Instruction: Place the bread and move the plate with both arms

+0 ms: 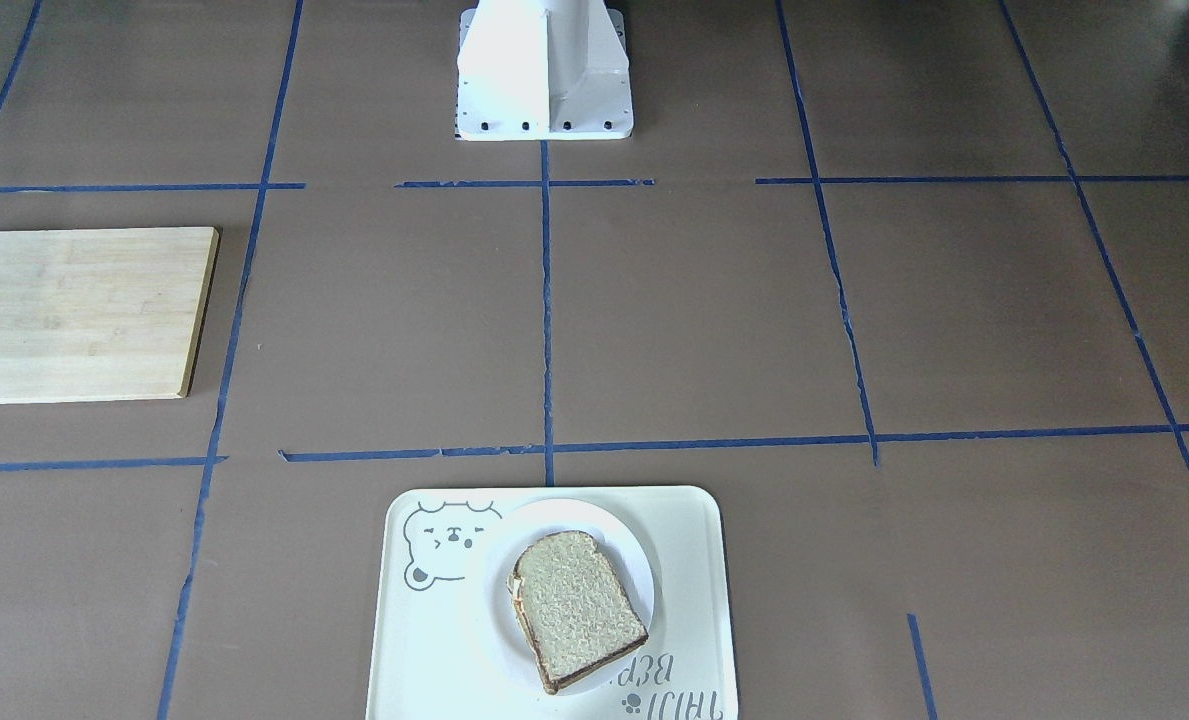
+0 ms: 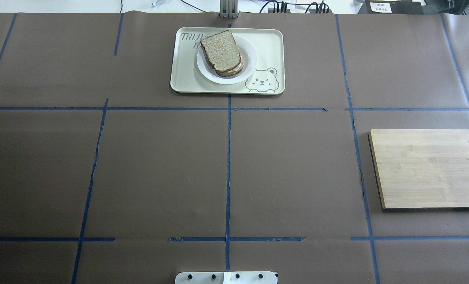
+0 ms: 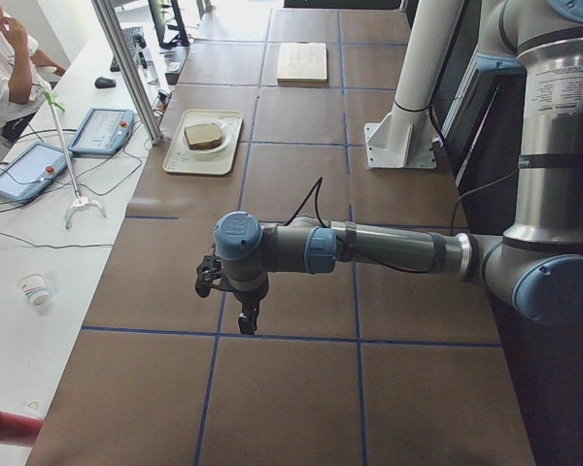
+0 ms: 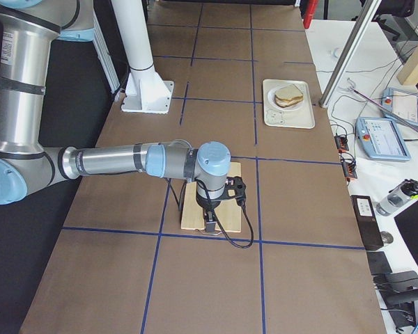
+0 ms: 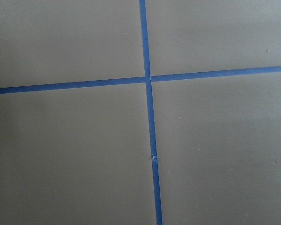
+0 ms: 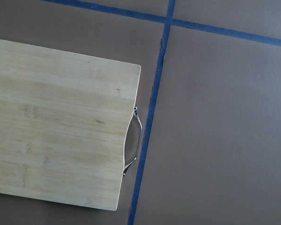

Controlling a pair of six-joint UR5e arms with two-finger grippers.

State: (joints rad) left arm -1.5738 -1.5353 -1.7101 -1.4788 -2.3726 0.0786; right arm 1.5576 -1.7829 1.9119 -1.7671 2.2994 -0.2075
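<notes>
bread point(image 1: 579, 610): pale tan crumb with fine speckles, dark brown crust
plate point(image 1: 624, 545): plain white
tray point(image 1: 694, 600): cream, with grey bear drawing and grey letters
board point(image 1: 74, 315): pale wood, faint grain
table cover point(image 1: 694, 310): brown, crossed by blue tape lines point(image 1: 546, 300)
left arm point(image 3: 389, 249), right arm point(image 4: 118, 161): silver-grey, light blue joint caps

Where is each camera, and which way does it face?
Front: across the table, facing the white base.
Overhead: behind the robot, looking forward; table and base.
Left side: table's end; left arm near.
Right side: other end; right arm over the board.
Left wrist: down at tape.
Right wrist: down at board.
Shared: both top views show bread on a plate.
</notes>
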